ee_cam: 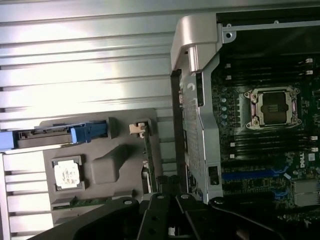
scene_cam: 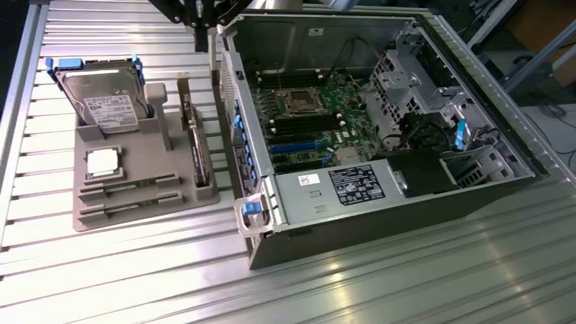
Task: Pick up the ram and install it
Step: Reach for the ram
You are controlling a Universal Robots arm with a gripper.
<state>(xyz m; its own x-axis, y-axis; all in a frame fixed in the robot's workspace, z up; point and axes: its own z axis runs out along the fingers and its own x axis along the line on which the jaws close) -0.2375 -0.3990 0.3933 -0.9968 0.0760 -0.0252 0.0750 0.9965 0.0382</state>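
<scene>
Two thin green ram sticks (scene_cam: 126, 185) lie on edge in the slots at the front of the grey holder tray (scene_cam: 180, 202); one of them (ee_cam: 82, 201) appears in the wrist view beside the tray's square processor chip. My gripper (scene_cam: 205, 28) hangs high at the back of the exterior view, above the gap between the tray and the open computer case (scene_cam: 378, 202), well apart from the ram. In the wrist view the dark gripper body (ee_cam: 167, 220) sits over the case's side wall. The motherboard's (scene_cam: 311, 118) long black memory slots (ee_cam: 265, 145) flank the processor socket (ee_cam: 272, 107).
On the tray stand a hard drive (scene_cam: 106, 101) in a blue frame, a silver processor chip (scene_cam: 102, 162) and an upright expansion card (scene_cam: 195, 145). The case's raised side wall (ee_cam: 197, 130) stands between tray and motherboard. Ribbed metal table (scene_cam: 405, 283) surrounds everything.
</scene>
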